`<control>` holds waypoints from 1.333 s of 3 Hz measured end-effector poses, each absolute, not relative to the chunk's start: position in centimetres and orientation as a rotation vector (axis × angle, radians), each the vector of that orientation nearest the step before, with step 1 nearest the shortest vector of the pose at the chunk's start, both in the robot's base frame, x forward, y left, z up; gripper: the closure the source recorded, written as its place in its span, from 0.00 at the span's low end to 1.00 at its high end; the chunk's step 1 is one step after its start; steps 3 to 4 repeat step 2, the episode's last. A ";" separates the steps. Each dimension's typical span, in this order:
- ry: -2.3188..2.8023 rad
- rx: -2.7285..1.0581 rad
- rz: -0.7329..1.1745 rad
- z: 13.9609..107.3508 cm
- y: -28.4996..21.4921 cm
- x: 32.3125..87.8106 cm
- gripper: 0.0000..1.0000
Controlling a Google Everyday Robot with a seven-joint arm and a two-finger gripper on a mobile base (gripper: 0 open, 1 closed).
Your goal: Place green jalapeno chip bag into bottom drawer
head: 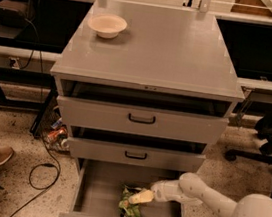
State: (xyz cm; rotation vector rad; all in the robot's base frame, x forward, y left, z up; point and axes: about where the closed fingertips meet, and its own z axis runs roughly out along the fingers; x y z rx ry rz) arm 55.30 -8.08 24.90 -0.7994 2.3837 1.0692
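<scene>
Within the bottom drawer (97, 197), the gripper (137, 198) lies over the chip bag (130, 210)

One high camera faces the cabinet (153, 57) front, the claw (139, 197) inside the bottom drawer (98, 192).

place: lab/workshop | cues: grey metal cabinet (153, 57), benches (17, 52), floor cable (46, 169) | claw (141, 197): in bottom drawer (99, 192)
</scene>
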 end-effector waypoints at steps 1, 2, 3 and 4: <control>2.401 -0.787 1.054 26.2 -10.6 55.4 0.00; 2.398 -0.682 1.016 28.1 -15.3 54.8 0.00; 2.398 -0.682 1.016 28.1 -15.3 54.8 0.00; 2.398 -0.682 1.016 28.1 -15.3 54.8 0.00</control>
